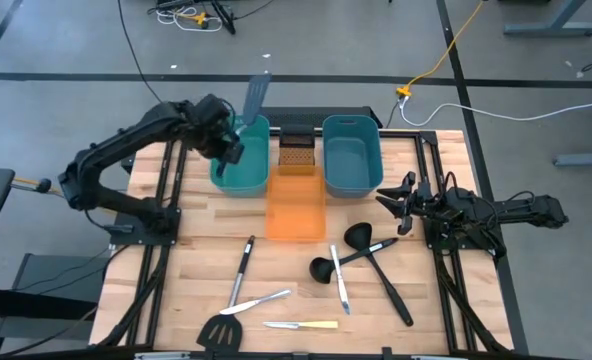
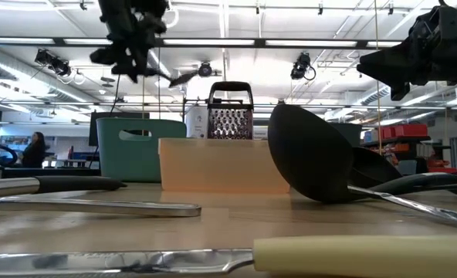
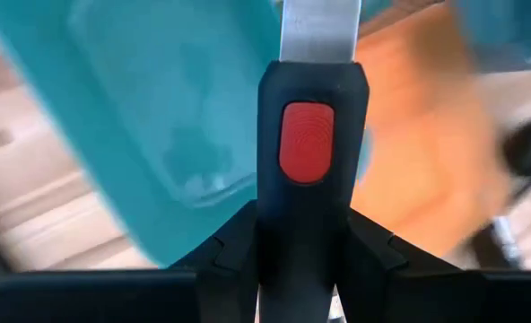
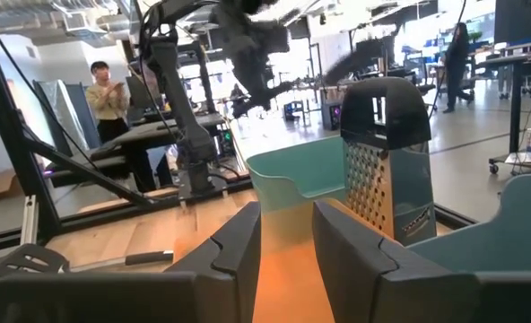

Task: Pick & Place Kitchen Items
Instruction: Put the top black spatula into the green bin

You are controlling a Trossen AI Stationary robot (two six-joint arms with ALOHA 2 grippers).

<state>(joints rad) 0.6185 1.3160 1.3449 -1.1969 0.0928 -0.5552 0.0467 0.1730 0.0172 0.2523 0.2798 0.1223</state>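
My left gripper (image 1: 230, 150) hangs over the left teal tub (image 1: 242, 172) at the table's far side, shut on a utensil with a black handle and a wide blue-grey head (image 1: 258, 96). The same gripper (image 3: 312, 235) shows in its wrist view, with the tub (image 3: 149, 108) below. My right gripper (image 1: 398, 203) waits open at the right, level, holding nothing (image 4: 288, 247). On the near half of the wooden table lie two black ladles (image 1: 361, 238), a black slotted spatula (image 1: 222, 331), silver knives (image 1: 259, 300) and a cream-handled knife (image 1: 303, 324). My left gripper pinches the utensil's black handle (image 3: 312, 211) between its two fingers, just behind a red oval mark (image 3: 306, 142). The fingers slant downward, and the utensil runs across them. Its head (image 3: 319, 29) sticks out beyond the fingertips toward the far edge. The utensil is lifted clear above the teal tub.
An orange tub (image 1: 296, 208) stands mid-table with a box grater (image 1: 296, 152) behind it. A second teal tub (image 1: 352, 155) stands to the right of the grater. A silver knife (image 1: 340, 282) lies near the ladles. People stand in the room beyond.
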